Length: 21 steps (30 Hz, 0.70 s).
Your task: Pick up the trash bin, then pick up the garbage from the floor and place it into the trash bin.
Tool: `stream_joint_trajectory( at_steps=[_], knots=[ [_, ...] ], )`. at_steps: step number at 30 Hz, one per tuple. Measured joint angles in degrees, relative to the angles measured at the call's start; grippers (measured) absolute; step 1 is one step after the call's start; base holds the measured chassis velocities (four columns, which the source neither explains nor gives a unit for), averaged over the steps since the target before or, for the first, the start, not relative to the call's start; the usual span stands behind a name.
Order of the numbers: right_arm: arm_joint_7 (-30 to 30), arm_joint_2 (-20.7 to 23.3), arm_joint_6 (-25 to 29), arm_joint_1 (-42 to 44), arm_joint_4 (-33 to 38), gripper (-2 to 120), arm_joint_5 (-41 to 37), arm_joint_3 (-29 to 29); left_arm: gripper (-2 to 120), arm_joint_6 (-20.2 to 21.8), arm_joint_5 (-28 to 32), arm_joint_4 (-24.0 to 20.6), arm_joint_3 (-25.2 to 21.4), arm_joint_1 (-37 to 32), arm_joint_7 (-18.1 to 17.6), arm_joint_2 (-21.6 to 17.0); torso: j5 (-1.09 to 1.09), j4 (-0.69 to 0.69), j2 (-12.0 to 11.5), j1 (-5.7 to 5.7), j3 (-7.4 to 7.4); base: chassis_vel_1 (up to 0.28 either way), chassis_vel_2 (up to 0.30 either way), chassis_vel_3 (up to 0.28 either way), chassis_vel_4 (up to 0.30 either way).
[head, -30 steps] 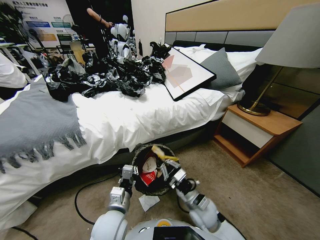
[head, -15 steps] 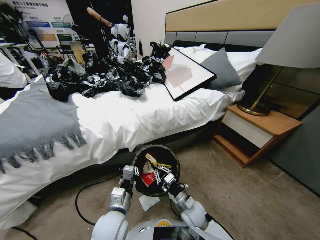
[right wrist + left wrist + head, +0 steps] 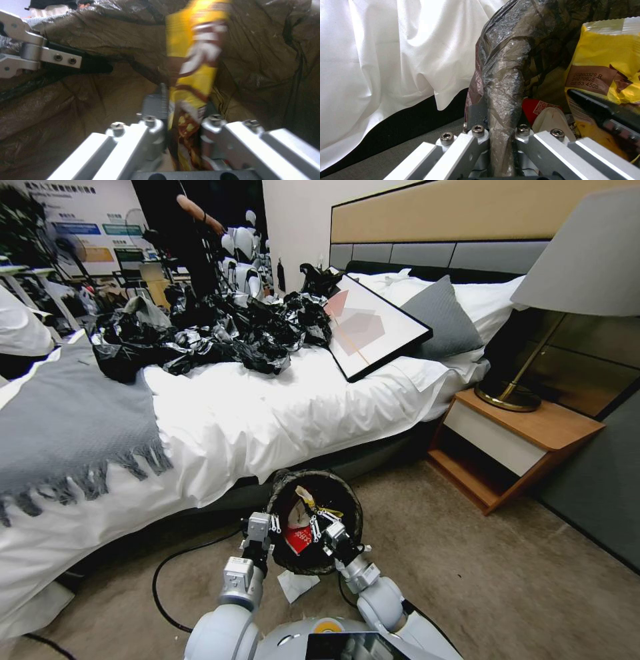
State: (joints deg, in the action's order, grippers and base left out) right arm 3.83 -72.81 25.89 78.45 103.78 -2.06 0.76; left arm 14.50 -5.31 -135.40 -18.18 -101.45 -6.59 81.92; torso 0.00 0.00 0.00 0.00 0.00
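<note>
In the right wrist view the yellow packet (image 3: 193, 75) is smeared by blur, so its print cannot be read, and its lower end is hidden between the right claw (image 3: 181, 125) fingers. The trash bin (image 3: 313, 520) hides its white wall under the dark bag, and the claws cover part of the litter inside. The lamp shade (image 3: 587, 253) is cut off by the picture's edge.

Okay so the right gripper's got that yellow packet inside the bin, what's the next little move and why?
Probably open the right gripper further and let go. Its fingers are starting to open around the yellow packet, which already hangs inside the trash bin, surrounded by the dark liner and above the red wrapper. The left gripper is clamped on the bin's rim, holding it, so the packet should drop in.
</note>
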Motion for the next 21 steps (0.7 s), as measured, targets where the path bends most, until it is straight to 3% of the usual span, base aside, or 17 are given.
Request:
stream_joint_trajectory(
  at_steps=[3,11,15,21],
  knots=[
    [-0.2,0.0,0.0,0.1,0.0,28,0.0,0.0,0,0.0,0.0,0.0,0.0,0.0,0.0,0.0,0.00,0.00,0.0,0.00,0.00,0.000,0.000,0.000,0.000],
    [-0.4,0.5,-0.1,0.2,0.5,65,0.5,-0.5,0,-0.1,0.0,0.0,0.0,0.4,0.1,0.0,0.00,0.00,0.0,0.00,0.00,0.000,0.000,0.000,0.000],
    [-0.4,0.5,-0.1,0.3,0.5,73,0.7,-0.7,0,-0.1,0.0,0.0,0.0,0.5,0.1,0.1,0.00,0.00,0.0,0.00,0.00,0.000,0.000,0.000,0.000],
    [-0.3,0.4,0.2,1.1,1.2,98,1.5,-0.7,0,0.1,0.2,0.2,-0.1,0.8,0.2,0.1,0.00,0.00,0.0,0.00,0.00,0.000,0.000,0.000,0.000]
  ],
)
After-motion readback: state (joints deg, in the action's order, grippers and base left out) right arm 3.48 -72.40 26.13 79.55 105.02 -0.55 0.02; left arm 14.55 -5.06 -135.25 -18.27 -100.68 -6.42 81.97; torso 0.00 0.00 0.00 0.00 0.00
